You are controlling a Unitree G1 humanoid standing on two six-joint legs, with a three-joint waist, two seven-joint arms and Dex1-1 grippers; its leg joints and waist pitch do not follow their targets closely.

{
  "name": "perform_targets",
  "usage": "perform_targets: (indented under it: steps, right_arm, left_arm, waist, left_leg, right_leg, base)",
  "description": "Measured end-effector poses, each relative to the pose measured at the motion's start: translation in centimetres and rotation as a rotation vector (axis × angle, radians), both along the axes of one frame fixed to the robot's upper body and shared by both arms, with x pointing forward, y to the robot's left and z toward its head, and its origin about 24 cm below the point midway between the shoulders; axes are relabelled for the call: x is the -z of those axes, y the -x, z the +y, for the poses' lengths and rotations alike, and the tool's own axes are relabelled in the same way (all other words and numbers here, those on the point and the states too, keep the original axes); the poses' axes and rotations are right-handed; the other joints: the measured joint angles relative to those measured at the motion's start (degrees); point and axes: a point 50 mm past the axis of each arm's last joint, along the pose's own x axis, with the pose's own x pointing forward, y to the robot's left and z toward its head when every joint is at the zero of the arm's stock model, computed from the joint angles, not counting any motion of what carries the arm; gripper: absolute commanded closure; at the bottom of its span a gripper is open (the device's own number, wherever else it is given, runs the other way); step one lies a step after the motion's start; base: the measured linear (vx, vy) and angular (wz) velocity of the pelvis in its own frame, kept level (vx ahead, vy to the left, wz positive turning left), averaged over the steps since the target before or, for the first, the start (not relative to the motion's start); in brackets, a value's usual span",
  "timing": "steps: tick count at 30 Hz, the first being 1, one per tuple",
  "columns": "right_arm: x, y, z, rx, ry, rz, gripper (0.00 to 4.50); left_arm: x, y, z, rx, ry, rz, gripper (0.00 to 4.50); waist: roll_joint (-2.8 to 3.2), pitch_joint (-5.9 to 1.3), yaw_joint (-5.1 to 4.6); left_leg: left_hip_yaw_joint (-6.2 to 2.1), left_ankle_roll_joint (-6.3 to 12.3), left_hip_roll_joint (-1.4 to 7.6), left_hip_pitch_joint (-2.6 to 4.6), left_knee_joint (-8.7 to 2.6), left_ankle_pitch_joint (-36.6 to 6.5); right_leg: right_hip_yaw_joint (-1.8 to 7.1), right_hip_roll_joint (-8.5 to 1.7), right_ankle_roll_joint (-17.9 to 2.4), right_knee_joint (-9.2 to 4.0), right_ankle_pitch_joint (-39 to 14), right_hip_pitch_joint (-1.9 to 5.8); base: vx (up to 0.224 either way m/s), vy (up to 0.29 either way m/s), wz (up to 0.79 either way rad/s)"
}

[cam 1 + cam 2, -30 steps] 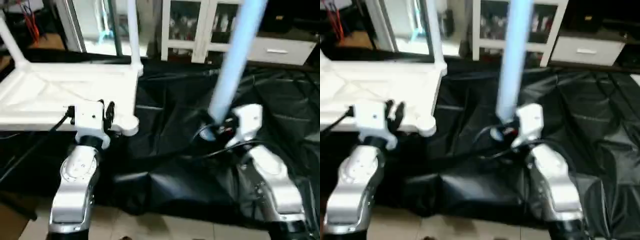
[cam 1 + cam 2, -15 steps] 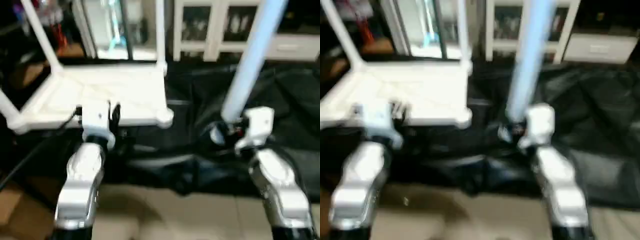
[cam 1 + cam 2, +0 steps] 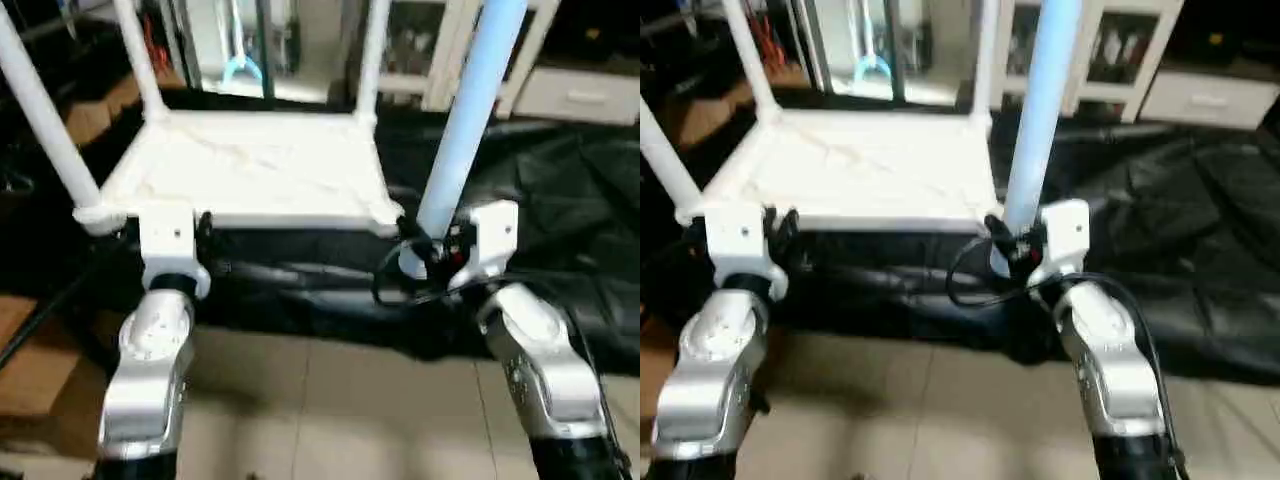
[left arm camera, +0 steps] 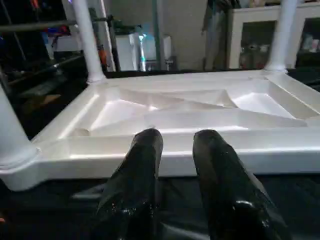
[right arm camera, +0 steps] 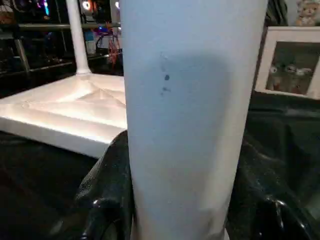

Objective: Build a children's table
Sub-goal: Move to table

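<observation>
Your right end effector [image 3: 425, 255] is clamped on the fourth leg [image 3: 462, 115], gripping it near its lower end; the tube stands almost upright, leaning slightly away from you, its foot just beside the tabletop's near right corner. In the right wrist view that leg [image 5: 192, 115] sits between the two black fingers [image 5: 102, 192], with the tabletop's edge behind it.

Your left end effector [image 4: 175, 145] stands at a narrow gap, its fingers [image 4: 137, 165] apart. The left wrist view puts the fingertips right at the tabletop's near rim; you cannot tell from it whether they pinch that rim.

The tabletop [image 3: 250, 165] lies underside up, ribs showing. Three of its corner sockets carry legs: near left [image 3: 40, 110], far left [image 3: 135, 55], far right [image 3: 372, 55]. The near right corner socket [image 3: 392, 215] has no leg in it, as the head views show; the left wrist view does not reach that corner.

The tabletop rests on black sheeting [image 3: 560, 200] spread over a raised table. Pale floor tiles [image 3: 330, 400] lie open between you and the sheeting's near edge. White cabinets [image 3: 560, 85] stand well behind.
</observation>
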Motion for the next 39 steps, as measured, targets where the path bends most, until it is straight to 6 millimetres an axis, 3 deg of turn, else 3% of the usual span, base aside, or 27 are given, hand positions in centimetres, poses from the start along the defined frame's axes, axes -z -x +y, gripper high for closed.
perform_targets:
  steps: [2,4,6,9,13,15,17,18,19,20,21,22,24,25,26,27,28,29,30,31,33,34,35,36,37,38,39]
  right_arm:
    - [0.2,0.0,-0.5,0.010,0.012,0.015,2.60]
    - [0.2,-0.1,-1.0,0.027,0.014,0.016,2.60]
    - [0.2,-0.1,-0.9,0.022,0.012,0.017,2.60]
    - [0.2,-0.1,-0.1,-0.009,0.005,0.013,2.60]
    - [0.1,-0.1,-0.2,-0.010,0.010,0.012,2.60]
    - [0.1,-0.1,-0.3,-0.009,0.014,0.012,2.60]
    - [0.1,-0.1,-0.9,0.009,0.018,0.013,2.60]
    - [0.1,-0.2,-1.1,0.018,0.018,0.011,2.60]
    - [0.1,-0.2,-1.2,0.020,0.018,0.010,2.60]
    - [0.2,-0.2,-1.0,0.017,0.011,0.014,2.60]
    - [0.2,-0.2,-0.3,-0.006,0.003,0.013,2.60]
    - [0.1,-0.2,0.7,-0.048,0.003,0.012,2.60]
    - [0.2,-0.2,0.8,-0.060,0.006,0.013,2.60]
    - [0.2,-0.2,0.7,-0.058,0.007,0.012,2.60]
    - [0.2,-0.2,0.7,-0.056,0.009,0.012,2.60]
    - [0.1,-0.2,0.5,-0.053,0.014,0.011,2.60]
    - [0.4,-0.1,-0.4,-0.027,0.025,0.021,2.60]
    - [0.6,-0.1,-0.9,-0.009,0.031,0.031,2.60]
    - [0.6,-0.2,-1.2,0.004,0.032,0.032,2.60]
    - [0.5,-0.2,-1.2,0.003,0.031,0.028,2.60]
    - [0.2,-0.3,-1.0,-0.003,0.030,0.017,2.60]
    - [0.1,-0.3,-0.9,-0.008,0.028,0.009,2.60]
    - [0.0,-0.3,-0.7,-0.014,0.026,0.003,2.60]
    - [0.1,-0.3,-0.3,-0.022,0.017,0.007,2.60]
    - [0.2,-0.2,0.6,-0.052,0.007,0.008,2.60]
    - [0.2,-0.2,0.8,-0.061,0.009,0.007,2.60]
    - [0.2,-0.2,0.6,-0.055,0.013,0.006,2.60]
  left_arm:
    - [0.1,0.0,-0.3,0.011,0.019,0.001,3.19]
    - [0.0,-0.1,-0.9,0.040,0.043,-0.007,3.19]
    - [-0.1,0.0,-0.8,0.037,0.042,-0.012,3.19]
    - [-0.2,0.0,-0.1,0.016,0.038,-0.015,3.19]
    - [-0.3,-0.1,0.0,0.013,0.037,-0.023,3.19]
    - [-0.3,-0.1,-0.3,0.023,0.048,-0.025,3.19]
    - [-0.5,-0.2,-1.1,0.052,0.057,-0.034,3.19]
    - [-0.6,-0.2,-1.2,0.057,0.058,-0.040,3.19]
    - [-0.7,-0.3,-1.1,0.055,0.056,-0.047,3.19]
    - [-0.7,-0.3,-0.8,0.046,0.051,-0.048,3.19]
    - [-0.7,-0.2,-0.3,0.030,0.047,-0.049,3.19]
    - [-0.6,-0.2,0.3,0.009,0.039,-0.044,3.19]
    - [-0.6,-0.2,0.4,0.005,0.041,-0.041,3.19]
    - [-0.6,-0.2,0.3,0.007,0.042,-0.045,3.19]
    - [-0.6,-0.2,0.3,0.010,0.043,-0.046,3.19]
    - [-0.7,-0.3,0.2,0.015,0.043,-0.050,3.19]
    - [-0.4,-0.4,-0.7,0.037,0.064,-0.040,3.19]
    - [-0.3,-0.4,-1.5,0.067,0.074,-0.034,3.19]
    - [-0.2,-0.4,-1.8,0.078,0.073,-0.033,3.19]
    - [-0.3,-0.4,-1.7,0.075,0.068,-0.036,3.19]
    - [-0.3,-0.4,-1.6,0.071,0.067,-0.039,3.19]
    - [-0.4,-0.4,-1.6,0.071,0.067,-0.041,3.19]
    - [-0.4,-0.3,-1.5,0.073,0.070,-0.044,3.19]
    - [-0.2,-0.2,-1.4,0.071,0.072,-0.039,3.19]
    - [0.1,0.0,-0.8,0.055,0.066,-0.023,3.19]
    - [0.2,0.0,-0.6,0.051,0.059,-0.014,3.19]
    - [0.3,0.0,-0.7,0.063,0.062,-0.011,3.19]
  waist:
    - [-0.38,0.21,0.84]
    - [-0.62,0.63,1.19]
    - [-0.17,0.95,0.22]
    - [0.33,1.91,-1.56]
    - [-1.19,2.52,-2.91]
    - [-1.49,2.58,-2.49]
    - [-0.95,2.26,-2.18]
    - [-0.53,2.00,-2.07]
    - [0.78,1.26,-1.89]
    - [0.72,1.27,-2.42]
    - [0.47,1.36,-2.94]
    - [-0.30,1.14,-3.52]
    - [-0.44,1.01,-4.06]
    - [-1.10,0.75,-4.61]
    - [-2.03,0.58,-5.06]
    - [-3.59,0.38,-5.02]
    - [-3.85,0.56,-4.73]
    - [-3.57,0.62,-3.97]
    - [-3.53,0.62,-3.27]
    - [-3.34,0.57,-2.88]
    - [-2.83,0.65,-1.82]
    - [-1.25,0.63,-1.15]
    - [0.33,0.82,-1.03]
    - [1.02,1.20,-0.97]
    - [0.49,1.13,-1.75]
    - [-0.23,0.85,-2.03]
    - [-0.23,0.80,-1.99]
  left_leg:
    - [0.55,-0.01,0.17,0.03,-0.20,-0.2]
    - [1.61,-0.49,1.55,0.73,-0.04,-0.4]
    - [1.84,-1.18,2.25,1.55,0.33,-0.8]
    - [0.93,-1.38,2.56,3.09,-0.11,-1.2]
    - [2.32,-2.04,2.17,6.21,-1.23,-2.0]
    - [2.96,-1.28,2.22,5.77,0.41,-5.7]
    - [2.40,0.67,2.16,4.54,4.06,-7.0]
    - [2.29,0.88,2.31,4.43,3.19,-7.1]
    - [2.34,-0.54,3.00,4.55,1.90,-4.9]
    - [1.99,-0.71,3.11,5.31,1.86,-4.7]
    - [1.80,-0.65,2.61,5.51,1.41,-4.9]
    - [1.59,-0.58,2.01,6.09,0.80,-5.4]
    - [1.37,-0.09,1.48,7.26,0.57,-6.3]
    - [1.50,-0.14,0.60,8.01,0.33,-6.9]
    - [1.90,-0.31,-0.22,8.61,0.22,-7.4]
    - [2.80,-0.38,-1.37,9.30,0.22,-8.1]
    - [2.72,3.46,-1.90,8.88,2.88,-9.9]
    - [2.10,4.96,-2.10,8.03,5.87,-10.6]
    - [1.79,4.91,-2.44,6.79,8.51,-10.5]
    - [1.34,4.02,-2.78,4.86,9.83,-10.0]
    - [1.10,2.39,-2.06,2.36,7.89,-9.0]
    - [0.97,2.00,-0.34,1.40,3.88,-7.8]
    - [0.87,1.52,1.30,1.63,1.36,-4.6]
    - [0.71,0.45,2.05,2.24,1.79,-2.0]
    - [0.76,0.91,1.02,2.35,2.05,-3.2]
    - [0.73,1.63,0.48,2.36,2.12,-3.4]
    - [0.73,1.80,0.33,2.36,2.23,-3.6]
  right_leg:
    - [-0.01,-0.14,-0.5,0.00,0.5,-0.62]
    - [-0.61,-0.31,-0.3,0.00,0.7,-0.59]
    - [-1.60,-0.42,-0.3,-0.67,0.6,0.14]
    - [-2.99,-0.05,-1.1,-1.64,-1.2,2.47]
    - [-2.51,-1.09,-1.4,-1.06,-1.8,4.19]
    - [-2.64,-1.59,-1.3,-1.72,-1.8,4.58]
    - [-2.56,-1.56,-1.2,-2.13,-1.7,4.86]
    - [-2.71,-1.30,-1.0,-2.36,-1.6,5.04]
    - [-3.17,-0.55,-0.8,-2.67,-1.3,5.48]
    - [-3.09,-0.13,-0.9,-2.79,-1.5,5.51]
    - [-2.76,0.02,-2.7,-2.31,-2.4,5.25]
    - [-2.40,0.00,-4.2,0.60,-3.3,3.84]
    - [-2.27,0.13,-2.8,4.66,-2.8,0.79]
    - [-1.39,-0.13,-1.3,4.94,-1.9,-1.73]
    - [-0.75,-0.66,-1.1,3.37,-1.1,-3.08]
    - [0.42,-1.53,-1.8,0.69,2.2,-3.34]
    - [1.82,-0.86,-2.1,1.47,1.6,-2.50]
    - [2.16,-0.42,-2.5,0.91,1.4,-1.65]
    - [2.62,0.12,-2.6,0.09,1.3,-0.67]
    - [2.51,0.44,-2.8,-1.11,1.1,0.80]
    - [1.77,1.20,-2.9,-2.29,0.5,2.69]
    - [0.71,2.40,-2.8,-2.98,-0.2,4.08]
    - [-0.94,3.19,-2.4,-3.06,-0.9,5.15]
    - [-1.87,3.13,-2.3,-2.78,-1.8,5.69]
    - [-1.70,2.16,-3.9,0.60,-2.9,4.57]
    - [-1.21,1.89,-3.9,2.85,-3.0,3.09]
    - [-1.04,1.87,-3.1,3.99,-2.6,1.54]
  base:
    - [-0.123,-0.107,-0.16]
    - [-0.101,-0.036,-0.21]
    - [-0.077,0.026,-0.14]
    - [-0.025,0.035,-0.09]
    - [0.024,-0.026,0.01]
    - [0.107,-0.028,-0.08]
    - [0.147,-0.001,-0.07]
    - [0.141,0.041,0.12]
    - [0.141,0.041,0.12]
    - [0.197,0.042,0.13]
    - [0.220,0.015,0.05]
    - [0.220,0.015,0.05]
    - [0.202,-0.008,-0.04]
    - [0.195,-0.018,-0.07]
    - [0.186,-0.040,-0.04]
    - [0.196,-0.082,0.13]
    - [0.196,-0.082,0.13]
    - [0.207,-0.077,0.06]
    - [0.208,-0.033,-0.08]
    - [0.208,-0.033,-0.08]
    - [0.194,0.007,-0.03]
    - [0.196,0.029,-0.02]
    - [0.229,0.112,-0.01]
    - [0.238,0.137,-0.04]
    - [0.238,0.137,-0.04]
    - [0.216,0.098,0.07]
    - [0.153,0.076,0.04]
